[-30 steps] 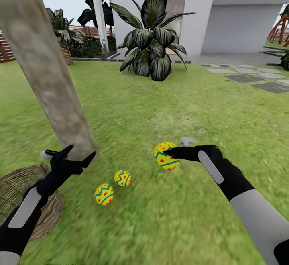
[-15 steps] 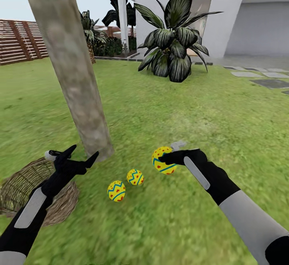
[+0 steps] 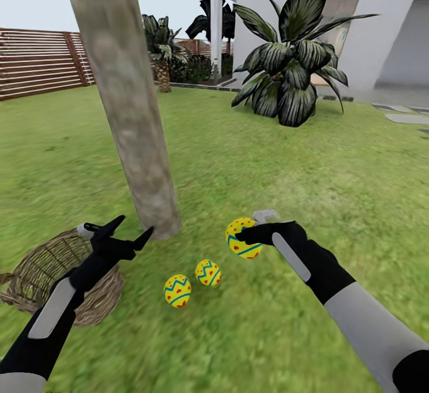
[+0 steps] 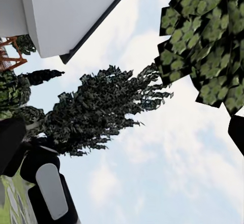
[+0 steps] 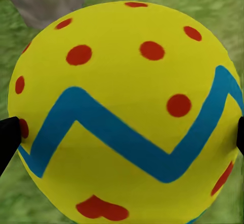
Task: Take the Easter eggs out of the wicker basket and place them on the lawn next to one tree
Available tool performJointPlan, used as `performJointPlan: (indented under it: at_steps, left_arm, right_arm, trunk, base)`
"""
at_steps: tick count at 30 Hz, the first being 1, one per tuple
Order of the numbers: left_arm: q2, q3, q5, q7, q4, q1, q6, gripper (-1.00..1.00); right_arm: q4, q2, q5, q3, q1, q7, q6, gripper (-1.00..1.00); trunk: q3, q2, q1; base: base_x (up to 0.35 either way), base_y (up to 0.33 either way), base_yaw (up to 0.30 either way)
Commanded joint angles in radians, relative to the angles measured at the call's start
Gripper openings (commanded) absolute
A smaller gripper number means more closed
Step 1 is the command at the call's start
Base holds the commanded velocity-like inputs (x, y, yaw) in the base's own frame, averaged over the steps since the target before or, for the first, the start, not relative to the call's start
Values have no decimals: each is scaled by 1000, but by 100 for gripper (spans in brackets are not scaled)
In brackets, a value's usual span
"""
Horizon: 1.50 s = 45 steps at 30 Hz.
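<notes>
Two yellow Easter eggs with blue zigzags lie on the lawn (image 3: 268,167): one (image 3: 177,290) and another (image 3: 208,272) just beside it, a short way in front of the tree's pale mottled trunk (image 3: 134,113). My right gripper (image 3: 243,239) is shut on the third egg (image 3: 242,237), held above the grass to the right of the trunk's foot; the egg (image 5: 124,114) looms large in the right wrist view. The wicker basket (image 3: 44,268) lies tilted on the grass at the left, partly behind my left arm. My left gripper (image 3: 129,231) is open and empty beside the trunk base.
A broad-leaved striped plant (image 3: 292,77) stands further back, before the white house (image 3: 333,0). A brown slat fence (image 3: 36,62) runs along the far left. Grey paving stones (image 3: 405,118) lie at the far right. The left wrist view looks up at sky and foliage.
The whole view has swung, shifting the trunk, plant and basket rightward in the picture. The right gripper still holds its egg at about the same spot; the two eggs stay on the grass.
</notes>
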Motion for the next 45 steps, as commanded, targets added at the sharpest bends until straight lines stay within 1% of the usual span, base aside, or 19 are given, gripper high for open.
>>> performJointPlan:
  at_steps: [1,7,9,11,13,15,16,17,18,20,22,25,26,30,33,35,36,38,45]
  left_arm:
    - [0,0,0,-2,0,-1,4,100]
    - [-2,0,3,-1,-2,-1,4,100]
    - [-16,-2,3,-1,-3,-1,4,100]
    - [-36,-21,2,-1,-1,-1,4,100]
    - [-44,-49,0,-1,0,-1,3,100]
    - [-46,-68,-1,-1,0,-1,2,100]
    - [-47,-75,0,-1,-1,-1,2,100]
    - [-51,-85,-1,1,-1,-1,1,100]
    - [-57,-97,-1,11,-1,-1,1,100]
    - [-62,-104,0,47,-3,-1,1,100]
    - [-77,-106,1,80,-5,-1,1,100]
    - [-90,-108,2,90,-4,-1,1,100]
    - [-91,-108,2,90,-4,-1,1,100]
    - [-102,-113,1,94,-2,-1,1,100]
    - [-112,-123,0,104,-2,-1,0,100]
    - [-113,-144,0,106,-2,-1,-6,100]
    - [-114,-153,0,106,-3,-1,-13,100]
    - [-114,-160,0,106,-5,-1,-18,100]
    - [-114,-165,0,107,-5,-1,-19,100]
  right_arm:
    - [0,2,-4,2,-1,-10,2,-100]
    - [4,11,31,5,-1,-9,1,-100]
    - [12,12,33,5,-1,-9,-9,-100]
    - [14,11,35,2,-1,-8,-49,-100]
    - [17,10,36,1,-1,-9,-71,-100]
    - [28,9,63,2,0,-13,-80,-100]
    - [69,9,99,3,4,-15,-90,-100]
    - [112,11,120,3,8,-16,-103,-100]
    - [174,22,134,4,11,-16,-138,-100]
    - [247,46,146,4,13,-18,-203,-100]
    - [275,54,152,3,13,-19,-230,-100]
    - [287,58,175,5,13,-40,-237,-100]
    - [299,63,184,10,13,-43,-239,-100]
    - [361,95,202,78,13,-49,-242,-100]
    - [382,99,200,88,13,-50,-247,-100]
    - [422,111,209,118,13,-50,-285,-100]
    - [447,119,217,141,13,-50,-315,-100]
    - [475,133,223,164,13,-50,-354,-100]
    - [492,136,226,170,13,-49,-426,-100]
  trunk:
    - [-1,0,0]
    - [-1,0,0]
    - [-1,0,0]
    - [-1,0,0]
    - [-1,0,0]
    - [-1,0,0]
    - [-1,0,0]
    - [-2,0,0]
    - [-3,0,0]
    - [-6,0,0]
    - [-9,0,0]
    - [-13,0,0]
    - [-15,0,0]
    - [-21,0,0]
    - [-25,0,0]
    - [-28,0,0]
    - [-30,0,0]
    - [-32,0,0]
    - [-33,0,0]
  base:
    - [216,-254,293]
    - [222,-251,90]
    - [195,-189,2]
    - [59,-57,1]
    - [16,-15,0]
    - [4,-4,0]
    - [1,-1,0]
    - [0,0,0]
    - [0,0,26]
    - [0,0,67]
    - [75,-51,116]
    - [248,-140,142]
    - [284,-157,146]
    - [227,-126,146]
    - [29,-16,147]
    - [4,-2,147]
    - [1,-1,146]
    - [0,0,118]
    - [0,0,11]
